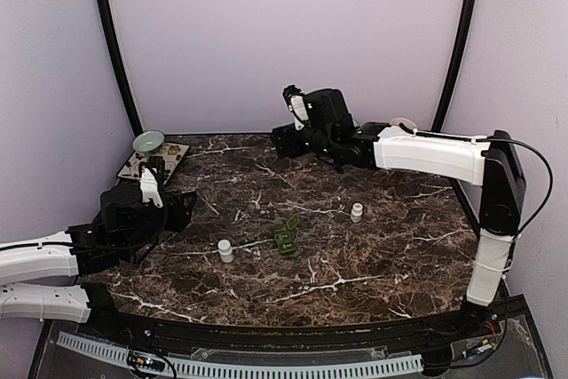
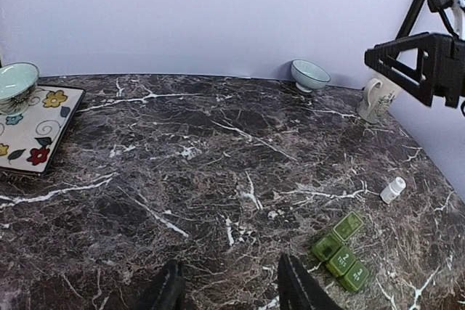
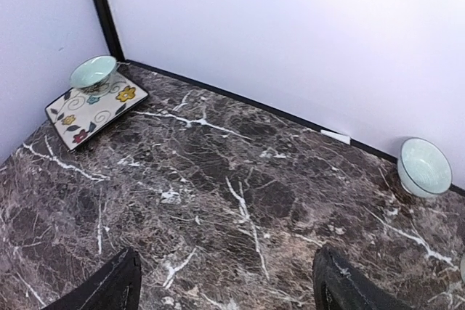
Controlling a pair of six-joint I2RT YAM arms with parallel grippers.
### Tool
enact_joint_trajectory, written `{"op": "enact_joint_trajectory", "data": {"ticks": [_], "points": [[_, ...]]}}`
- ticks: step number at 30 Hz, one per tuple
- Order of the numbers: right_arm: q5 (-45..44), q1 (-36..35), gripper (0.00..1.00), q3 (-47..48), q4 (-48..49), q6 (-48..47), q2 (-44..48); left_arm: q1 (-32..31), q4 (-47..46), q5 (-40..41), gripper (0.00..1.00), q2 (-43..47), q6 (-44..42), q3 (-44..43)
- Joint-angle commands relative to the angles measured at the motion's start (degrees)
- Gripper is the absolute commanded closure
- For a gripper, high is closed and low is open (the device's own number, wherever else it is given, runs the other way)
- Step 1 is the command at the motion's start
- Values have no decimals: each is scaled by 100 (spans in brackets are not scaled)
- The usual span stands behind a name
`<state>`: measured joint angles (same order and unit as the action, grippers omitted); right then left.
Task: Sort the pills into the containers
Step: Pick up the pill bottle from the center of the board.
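Dark, white-veined marble bench [image 1: 373,264], lilac walls [image 1: 284,33] around. By the left edge, left hand [image 2: 232,292] part open, empty. Mid-bench, green three-cell box [image 1: 286,234], between bottle [image 1: 225,250] and second bottle [image 1: 357,212], both white. Over the far edge, right hand [image 3: 229,281] wide open, empty. Far left corner: floral tray [image 1: 153,160], pale bowl [image 1: 148,141].

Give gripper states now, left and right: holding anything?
Left gripper: open, fingers apart, nothing between them.
Right gripper: open wide, holding nothing.
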<state>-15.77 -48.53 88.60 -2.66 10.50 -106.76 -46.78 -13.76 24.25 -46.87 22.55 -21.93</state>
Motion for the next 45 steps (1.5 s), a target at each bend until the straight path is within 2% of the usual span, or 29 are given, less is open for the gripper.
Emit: {"op": "enact_joint_trajectory", "data": {"ticks": [1, 4, 5, 6, 7, 12, 15, 27, 45], "points": [[322, -491, 18, 621, -439, -499, -380, 3, 1150, 435, 53, -105, 371, -525], [440, -679, 20, 848, -666, -383, -611, 3, 1655, 586, 52, -50, 706, -641], [557, -755, 21, 988, -825, -335, -718, 3, 1788, 611, 49, -12, 829, -657], [667, -819, 22, 1232, -1042, -287, -877, 2, 1880, 616, 40, 25, 917, -660], [721, -896, 23, 1430, -1268, -251, -1001, 3, 1996, 615, 36, 48, 1030, -668], [790, -1334, 25, 2497, -2482, -207, -1737, 3, 2597, 634, 35, 46, 1508, -765], [740, -1567, 25, 2974, -3031, -108, -2109, 3, 2861, 620, 30, 62, 1766, -791], [1190, -1957, 26, 4053, -4412, 489, -2996, 3, 3683, 413, 29, 319, 2587, -756], [1375, -1989, 28, 4588, -4911, 800, -3505, 3, 3912, 96, 29, 425, 2742, -758]]}}
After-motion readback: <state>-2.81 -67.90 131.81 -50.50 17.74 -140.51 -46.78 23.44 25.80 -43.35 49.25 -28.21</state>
